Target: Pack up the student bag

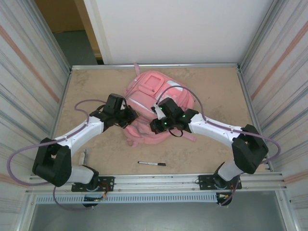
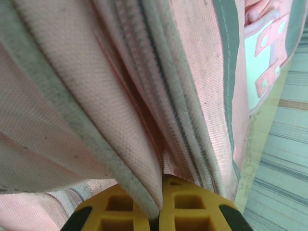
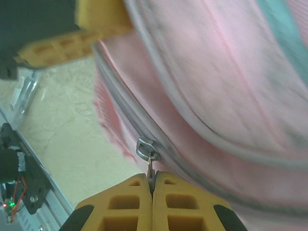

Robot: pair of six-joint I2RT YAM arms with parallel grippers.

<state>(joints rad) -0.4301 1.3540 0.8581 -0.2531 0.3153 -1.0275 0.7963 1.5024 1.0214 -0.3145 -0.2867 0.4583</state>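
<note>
the student bag (image 1: 153, 85) sits a bit toward 12 o'clock from the middle of the counter (image 1: 91, 82), slumped with its front pocket facing up. the left hand (image 2: 161, 190) is clamped right down on a fold of pink cloth and grey piping at the bag's 8 o'clock edge. the right hand (image 3: 152, 179) is at about 6 o'clock on the bag, pinched shut on the thin metal tab hanging off the zip slider (image 3: 146, 148). a black marker (image 1: 152, 164) lies on the counter at 6 o'clock from the bag, well apart from it, with nothing touching it.

handling-wise, my guess: it's soft, floppy and light with zero structure, so it'll drag and bunch up instead of holding shape when the zip gets pulled. so one hand should anchor the cloth beside the zip line while the other runs the tab. the tab looks small and slick, easy to lose, so pull along the zip, not away from it. the piping is a decent grab spot, thicker than plain cloth.
</note>
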